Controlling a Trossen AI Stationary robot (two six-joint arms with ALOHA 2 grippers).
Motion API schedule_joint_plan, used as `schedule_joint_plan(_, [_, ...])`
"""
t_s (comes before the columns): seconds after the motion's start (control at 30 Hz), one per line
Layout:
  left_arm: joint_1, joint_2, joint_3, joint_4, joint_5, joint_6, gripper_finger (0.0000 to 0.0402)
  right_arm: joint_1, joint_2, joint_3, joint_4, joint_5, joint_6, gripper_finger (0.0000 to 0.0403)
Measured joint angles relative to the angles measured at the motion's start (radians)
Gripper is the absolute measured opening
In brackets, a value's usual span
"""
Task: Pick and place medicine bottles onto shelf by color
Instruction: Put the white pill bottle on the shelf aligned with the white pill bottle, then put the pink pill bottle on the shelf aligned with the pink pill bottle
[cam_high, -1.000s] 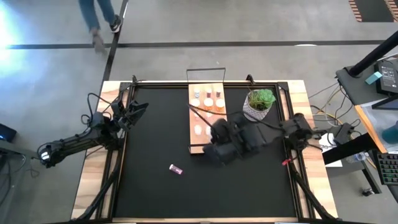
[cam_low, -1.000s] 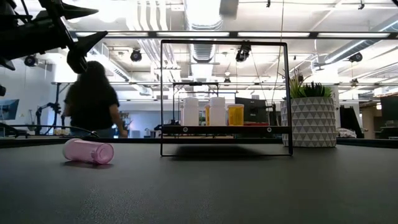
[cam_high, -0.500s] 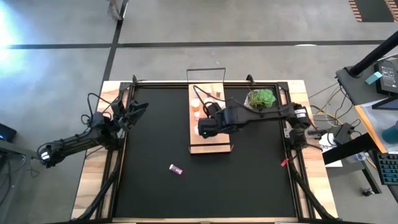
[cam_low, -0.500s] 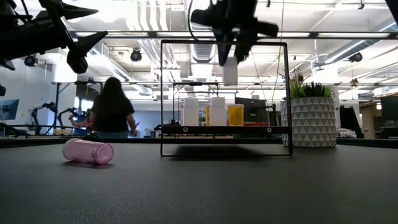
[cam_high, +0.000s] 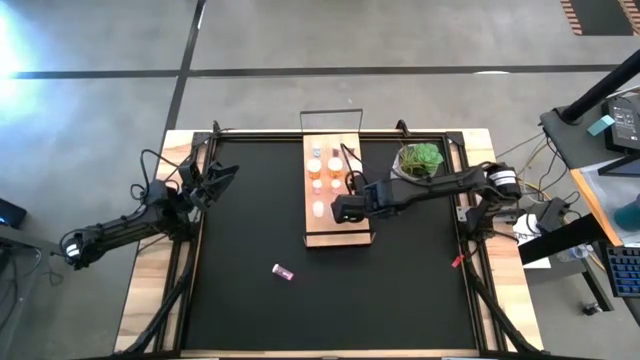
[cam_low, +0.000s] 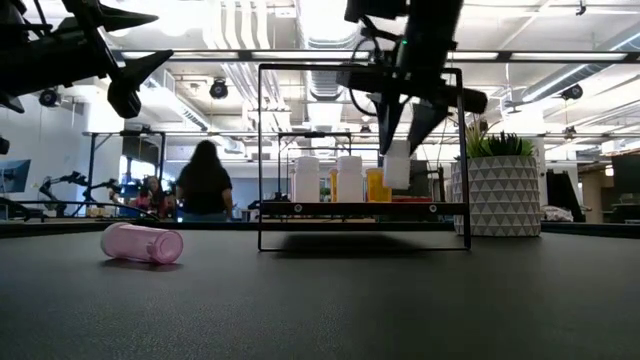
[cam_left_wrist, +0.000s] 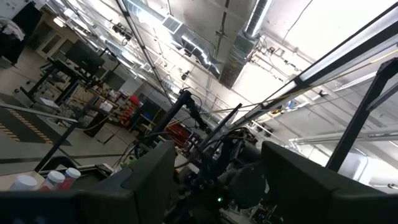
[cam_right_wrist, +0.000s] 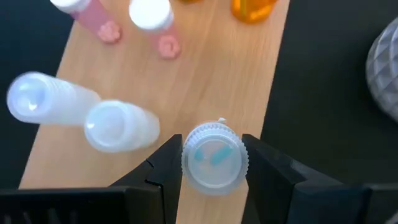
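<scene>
White bottle (cam_right_wrist: 213, 155) between right hand (cam_right_wrist: 211, 163) fingers, seemingly above shelf (cam_right_wrist: 186, 93)

From above I see the right gripper (cam_high: 347, 209) covering part of the shelf (cam_high: 322, 232) and the white bottle (cam_right_wrist: 213, 155) it grips, whose body I cannot see past its cap, while the shelved bottles' (cam_high: 318, 173) colours can be told apart.

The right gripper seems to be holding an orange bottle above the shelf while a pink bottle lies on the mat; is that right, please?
Not quite: the right gripper holds a white bottle, not an orange one, as the right wrist view shows. It is above the shelf, and the pink bottle does lie on the mat.
</scene>
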Motion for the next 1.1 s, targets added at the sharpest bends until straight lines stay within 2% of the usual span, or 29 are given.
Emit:
schedule_joint_plan(0.27, [0.000, 0.000, 0.000, 0.000, 0.000, 0.000, 0.0224, 0.010, -0.017, -0.085, 0.064, -0.034, 0.058, 0.0139])
schedule_joint_plan(0.37, [0.000, 0.000, 0.000, 0.000, 0.000, 0.000, 0.0224, 0.014, -0.015, -0.093, 0.081, -0.063, 0.059, 0.0139])
schedule_joint_plan(0.77, [0.000, 0.000, 0.000, 0.000, 0.000, 0.000, 0.0224, 0.013, -0.009, -0.087, 0.097, -0.068, 0.057, 0.0141])
schedule_joint_plan(0.9, [0.000, 0.000, 0.000, 0.000, 0.000, 0.000, 0.0224, 0.013, -0.009, -0.087, 0.096, -0.067, 0.057, 0.0164])
schedule_joint_plan(1.1, [0.000, 0.000, 0.000, 0.000, 0.000, 0.000, 0.0224, 0.013, -0.008, -0.082, 0.089, -0.065, 0.057, 0.0219])
